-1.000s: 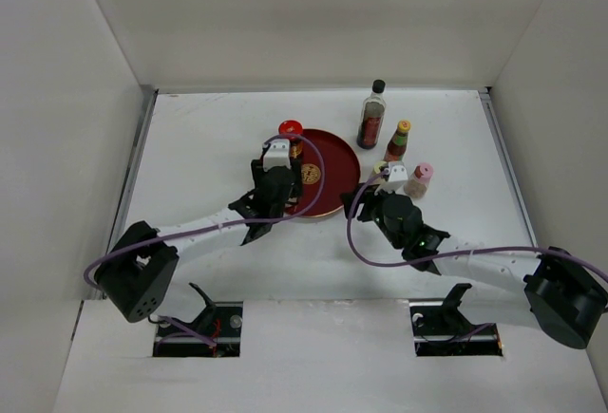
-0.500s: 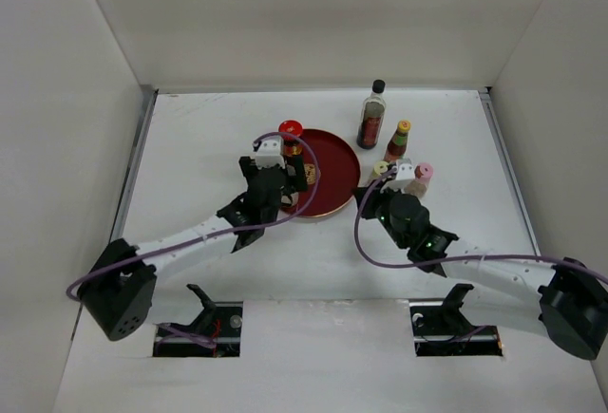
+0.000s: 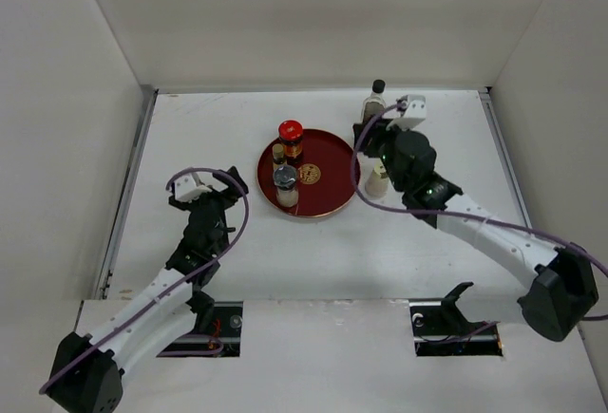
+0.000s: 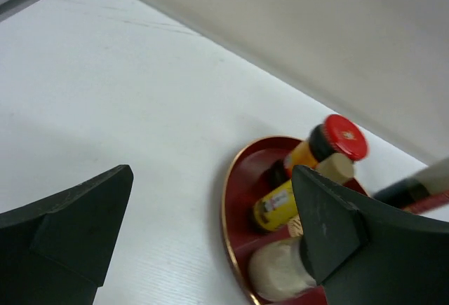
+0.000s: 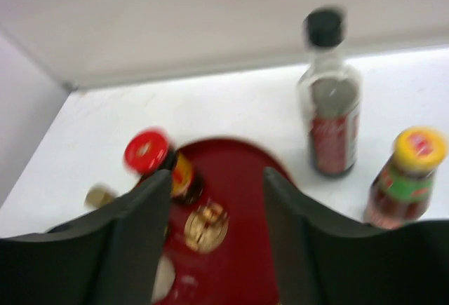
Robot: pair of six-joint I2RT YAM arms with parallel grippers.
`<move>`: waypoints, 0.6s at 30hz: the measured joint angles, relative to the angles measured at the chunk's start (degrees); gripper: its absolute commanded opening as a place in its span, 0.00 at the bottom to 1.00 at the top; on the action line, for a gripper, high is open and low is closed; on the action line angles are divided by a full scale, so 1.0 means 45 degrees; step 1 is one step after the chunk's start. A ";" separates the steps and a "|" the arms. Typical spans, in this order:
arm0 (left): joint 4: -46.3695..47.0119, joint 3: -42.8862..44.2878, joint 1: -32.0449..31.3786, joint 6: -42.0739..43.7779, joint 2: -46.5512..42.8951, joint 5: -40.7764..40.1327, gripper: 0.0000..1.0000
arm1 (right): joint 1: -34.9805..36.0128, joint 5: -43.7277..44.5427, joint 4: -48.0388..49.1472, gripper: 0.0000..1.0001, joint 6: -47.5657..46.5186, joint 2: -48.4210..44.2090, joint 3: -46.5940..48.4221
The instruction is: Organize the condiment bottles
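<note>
On the dark red tray point(image 3: 328, 161) stand three of the condiment bottles: a red-lidded jar point(image 3: 291, 134), a slim yellow bottle point(image 3: 278, 154) and a grey-lidded jar point(image 3: 285, 179). My left gripper point(image 3: 204, 185) is open and empty, left of the tray; its wrist view shows the red-lidded jar point(image 4: 338, 139), the yellow bottle point(image 4: 280, 207) and the tray rim point(image 4: 227, 207). My right gripper point(image 3: 375, 142) hangs open and empty by the tray's right side. The black-capped bottle point(image 5: 330, 102) and the orange-capped sauce point(image 5: 407, 179) stand right of the tray point(image 5: 235, 179). A cream-capped shaker point(image 3: 377, 181) stands beside the right arm.
White walls close in the table on the left, back and right. The right arm covers part of the black-capped bottle point(image 3: 377, 92) and the ground right of the tray. The two arm bases sit at the near edge.
The left gripper has opened and drawn back left and nearer, leaving the grey-lidded jar standing on the tray. The right gripper has risen from the shakers and swung toward the back.
</note>
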 measured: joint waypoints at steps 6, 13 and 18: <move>0.0083 -0.1093 0.0296 -0.1044 0.0272 -0.0321 1.00 | -0.1938 0.0136 -0.1229 0.85 -0.1015 0.2127 0.3045; 0.0457 -0.1107 0.0267 -0.1433 0.0539 -0.0311 1.00 | -0.3079 -0.0131 -0.2671 0.87 -0.1865 0.4707 0.5799; 0.0597 -0.1107 0.0219 -0.1501 0.0685 -0.0306 1.00 | -0.3332 -0.0588 -0.3016 0.82 -0.2161 0.6261 0.6868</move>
